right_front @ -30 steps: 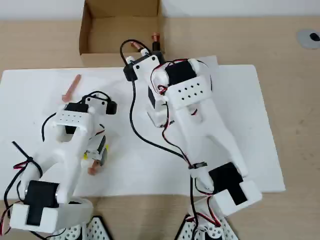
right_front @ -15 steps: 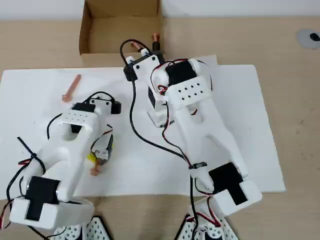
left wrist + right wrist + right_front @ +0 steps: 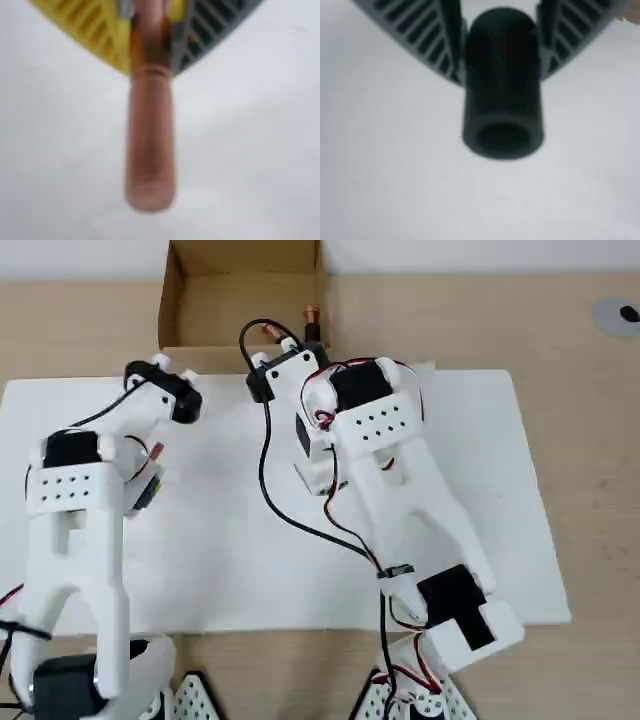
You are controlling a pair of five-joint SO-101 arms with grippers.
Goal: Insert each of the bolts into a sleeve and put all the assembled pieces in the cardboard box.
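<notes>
Bolt (image 3: 150, 145) clamped in left pincer (image 3: 150, 60), shank projecting straight beyond its tips; sleeve (image 3: 502, 100) clamped in right pincer (image 3: 502, 75), bore facing outward; pincers well apart; axes likely need aligning.

bolt (image 3: 150, 145): copper, smooth, round-tipped; one end pinched in my left end effector (image 3: 150, 47), shank jutting free.
sleeve (image 3: 502, 110): black tube, gripped in my right end effector (image 3: 502, 55), open mouth outward.
cardboard box (image 3: 240, 310): open-topped, at the counter's (image 3: 560, 330) far edge.
</notes>
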